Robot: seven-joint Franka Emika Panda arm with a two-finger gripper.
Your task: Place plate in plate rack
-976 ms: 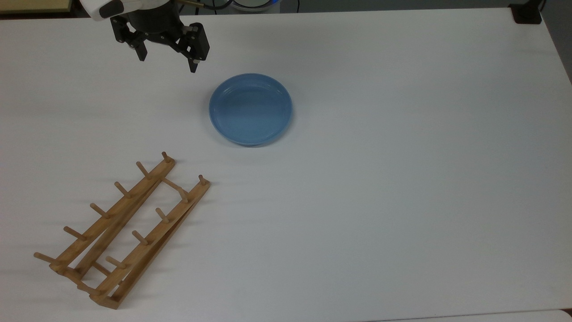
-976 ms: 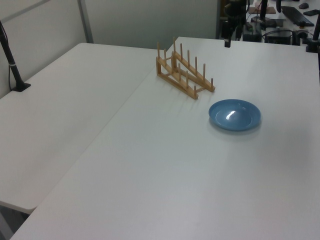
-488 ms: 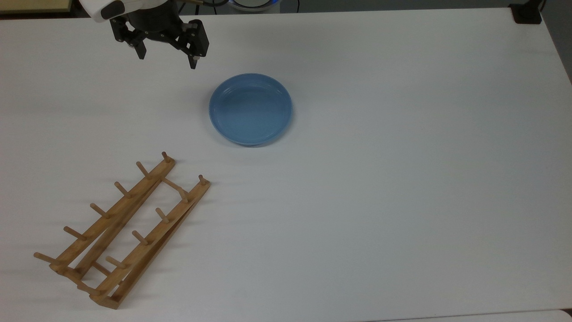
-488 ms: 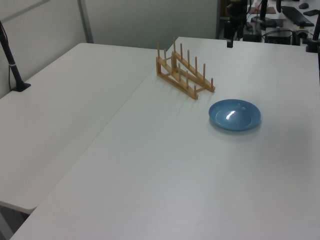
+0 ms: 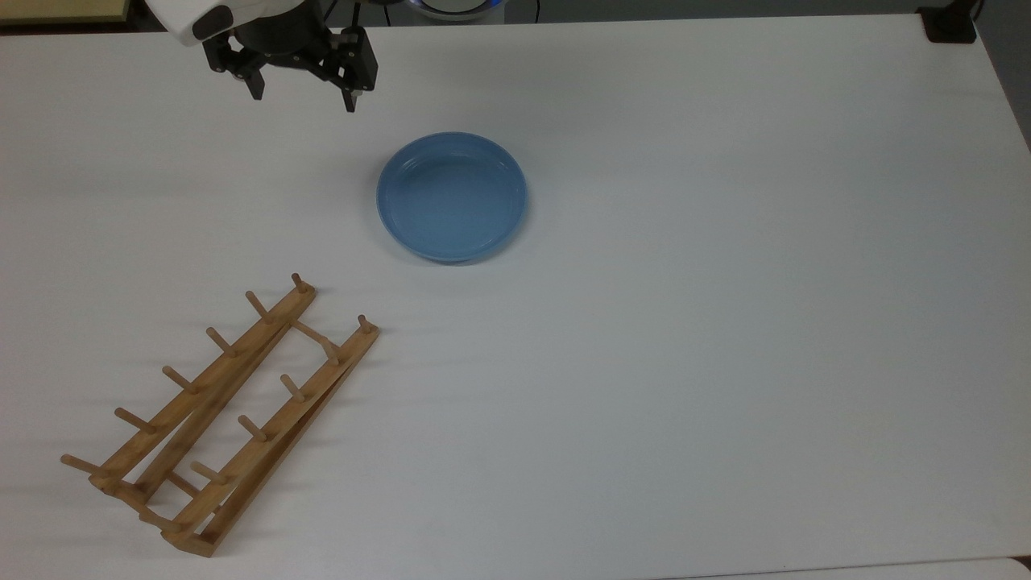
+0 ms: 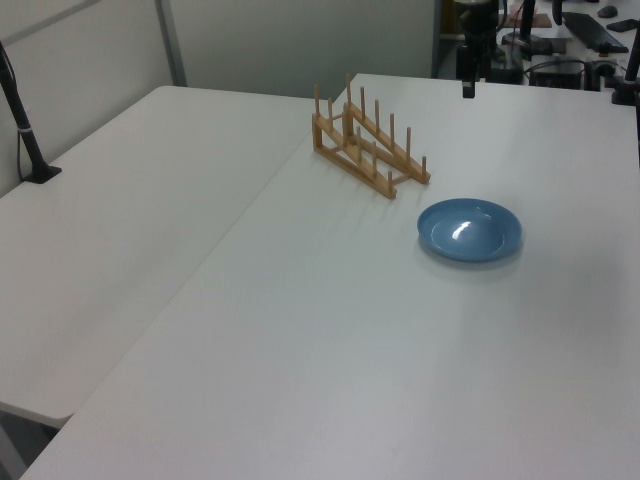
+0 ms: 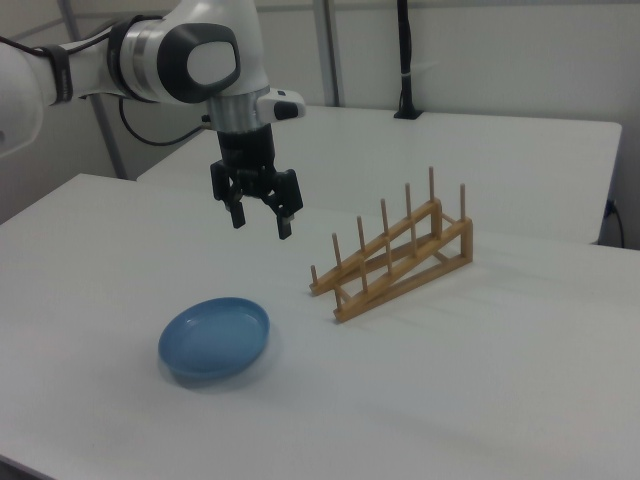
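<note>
The blue plate [image 5: 452, 196] lies flat on the white table, a little above the middle of the top view; it is also seen as plate [image 6: 469, 229] and plate [image 7: 214, 338]. The wooden plate rack [image 5: 225, 411] sits at the top view's lower left, with nothing between its pegs; rack [image 6: 367, 137], rack [image 7: 395, 258]. My gripper [image 5: 304, 97] hangs open and empty above the table, up and to the left of the plate in the top view. In the right view the gripper [image 7: 262, 222] is well above the plate, between it and the rack.
The white table [image 5: 725, 322] stretches wide to the top view's right and below the plate. A second table [image 6: 120, 220] adjoins at the left view's left. A black post base [image 5: 949, 24] stands at the top view's far right corner.
The gripper has drifted slightly up the top view and to the left view's right, still open. Plate and rack have not moved.
</note>
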